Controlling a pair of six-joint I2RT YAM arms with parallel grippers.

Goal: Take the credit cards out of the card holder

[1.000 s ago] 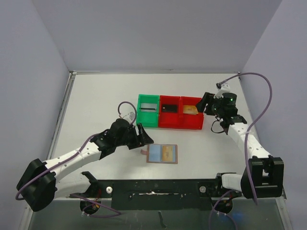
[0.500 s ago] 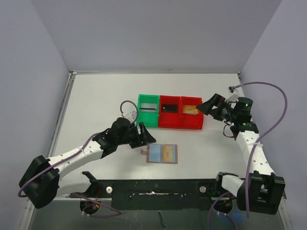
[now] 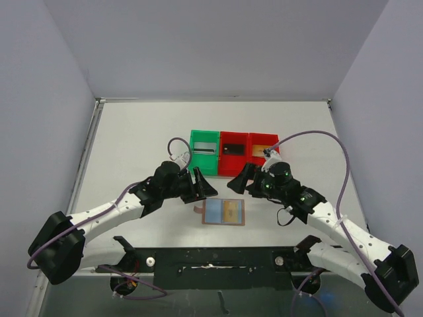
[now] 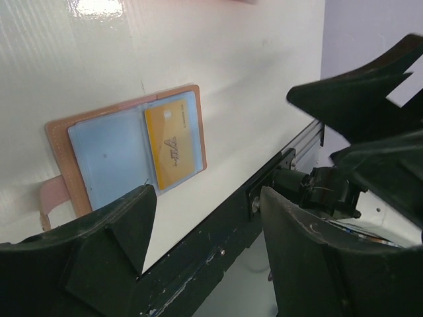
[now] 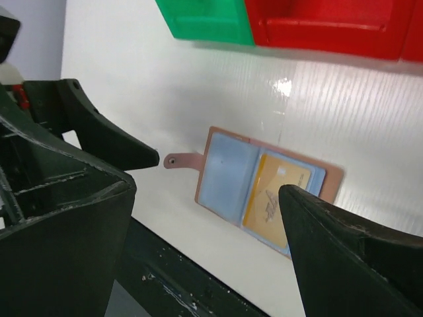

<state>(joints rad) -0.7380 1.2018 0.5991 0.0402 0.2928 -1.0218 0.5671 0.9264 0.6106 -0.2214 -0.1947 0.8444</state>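
The tan card holder point(image 3: 214, 212) lies open on the table, blue lining up, snap tab to its left. One gold credit card point(image 3: 231, 211) sits in its right pocket; the left pocket looks empty. My left gripper point(image 3: 203, 187) hovers open just up-left of it, with nothing between the fingers. My right gripper point(image 3: 238, 182) hangs open just above its upper right, also empty. The left wrist view shows the card holder point(image 4: 106, 155) and gold card point(image 4: 173, 142) beyond my left gripper point(image 4: 208, 198). In the right wrist view the card holder point(image 5: 228, 175) and gold card point(image 5: 276, 197) lie past my right gripper point(image 5: 208, 191).
A green bin point(image 3: 196, 162) with a silvery card point(image 3: 206, 148) and a red bin point(image 3: 222, 163) with a dark card point(image 3: 232, 149) stand behind the holder. A further red bin point(image 3: 264, 139) holds a tan card point(image 3: 259, 151). The black rail point(image 3: 218, 261) runs along the near edge.
The right arm swung left from the far red bin to just above the card holder, and its jaws opened wide. The left gripper crept slightly right.
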